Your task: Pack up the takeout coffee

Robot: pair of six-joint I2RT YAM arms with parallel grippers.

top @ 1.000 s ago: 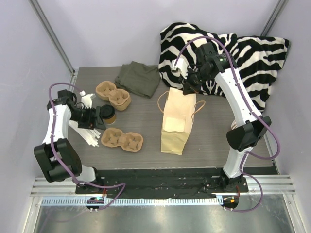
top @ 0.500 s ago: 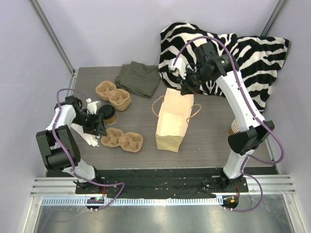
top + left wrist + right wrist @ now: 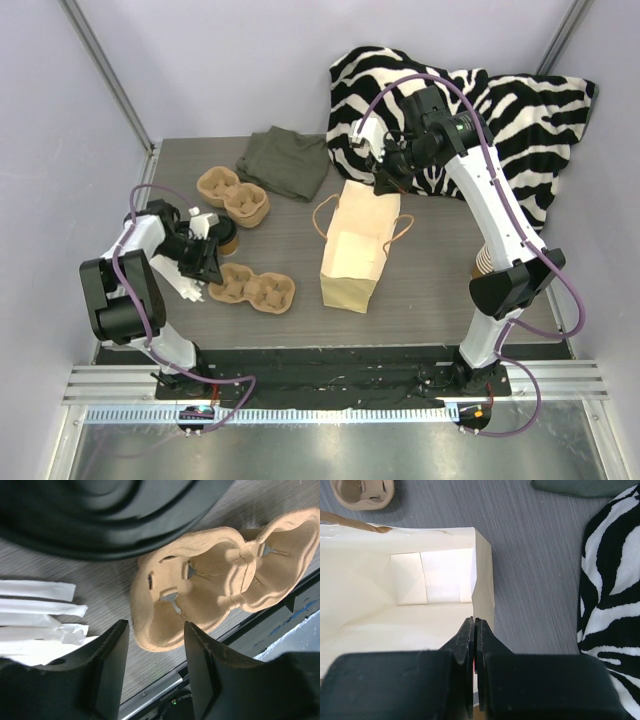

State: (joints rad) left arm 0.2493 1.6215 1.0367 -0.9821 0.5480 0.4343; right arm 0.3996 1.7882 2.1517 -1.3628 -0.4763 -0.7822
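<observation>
At the left of the top view, the left gripper (image 3: 204, 250) has its fingers apart with nothing between them. Just right stands the takeout coffee (image 3: 226, 238): 1 small brown cup with a black lid. Right of centre, the right gripper (image 3: 474, 625) pinches the paper bag (image 3: 350, 255) by its rim.

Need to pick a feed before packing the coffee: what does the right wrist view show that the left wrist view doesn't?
Only right wrist: the right claw shut on the paper bag at its rim, the bag's bare inside, zebra cloth. Only left wrist: the coffee's black lid, wrapped straws, the open left claw. Both: grey table and a cardboard cup tray, maybe not the same one.
</observation>
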